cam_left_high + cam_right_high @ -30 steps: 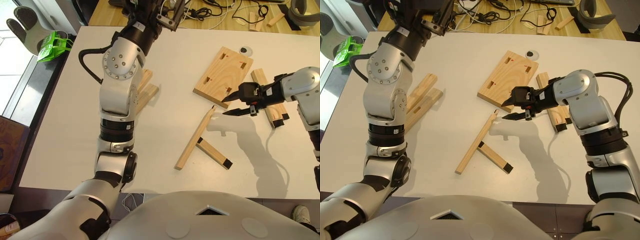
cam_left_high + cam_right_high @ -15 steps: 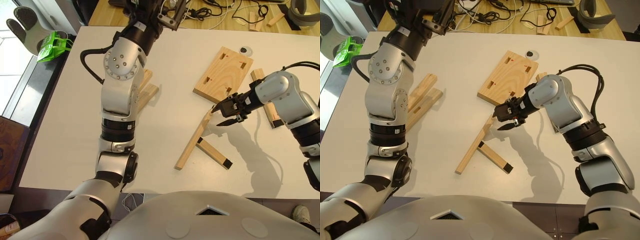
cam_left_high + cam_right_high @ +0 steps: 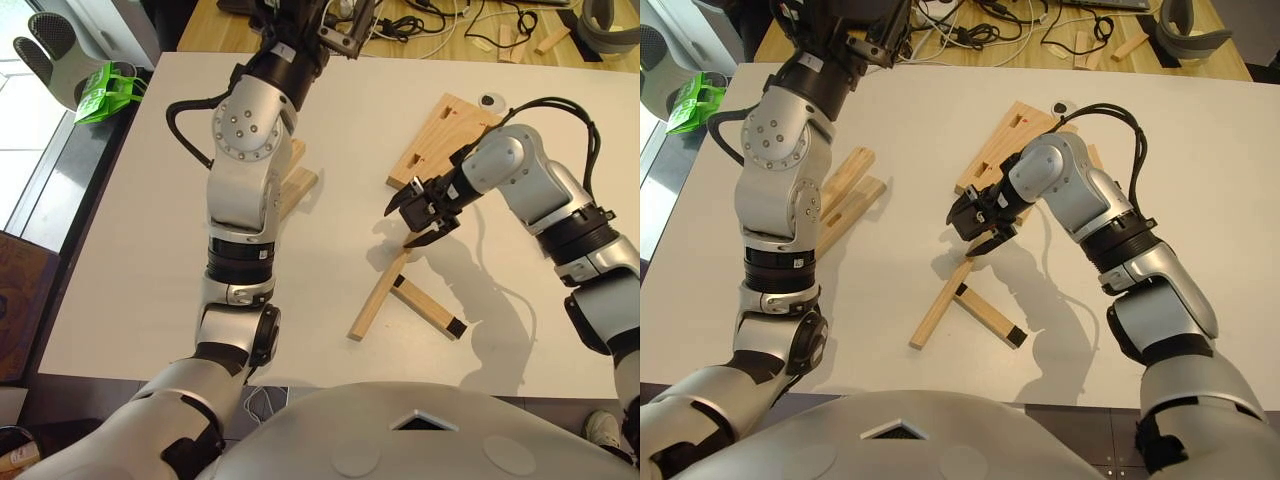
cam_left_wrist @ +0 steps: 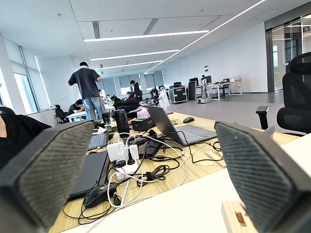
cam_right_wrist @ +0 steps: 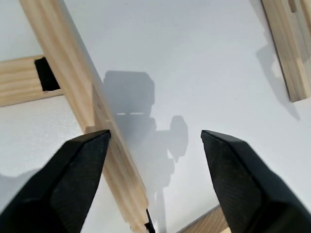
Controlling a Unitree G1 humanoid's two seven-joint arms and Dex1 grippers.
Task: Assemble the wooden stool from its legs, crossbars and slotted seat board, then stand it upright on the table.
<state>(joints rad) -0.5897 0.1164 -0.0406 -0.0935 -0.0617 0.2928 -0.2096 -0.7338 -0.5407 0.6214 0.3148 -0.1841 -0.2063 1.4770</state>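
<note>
Head views, from left to right. A green bag (image 3: 108,90) lies at the upper left, at the edge of the white tabletop (image 3: 130,260). The left arm rises up the left-centre of the frame, carrying the left claw (image 3: 345,25) to the top edge, beyond the far rim of the tabletop. In the left wrist view this claw (image 4: 154,126) is spread wide with nothing between its padded fingers (image 4: 46,170). Two loose wooden legs (image 3: 845,195) lie side by side just beside the left arm, partly hidden by it. Below centre lies a long leg (image 3: 383,292), set diagonally, with a black-tipped crossbar (image 3: 430,308) lying against it at an angle. The right claw (image 3: 400,225) hangs over the upper end of this leg, its fingers parted and gripping nothing. In the right wrist view the leg (image 5: 82,111) runs under one finger (image 5: 80,184); contact cannot be judged. The slotted seat board (image 3: 440,140) lies flat at upper right of centre, its near edge crossed by the right arm. A small round object (image 3: 490,100) sits at its far corner.
</note>
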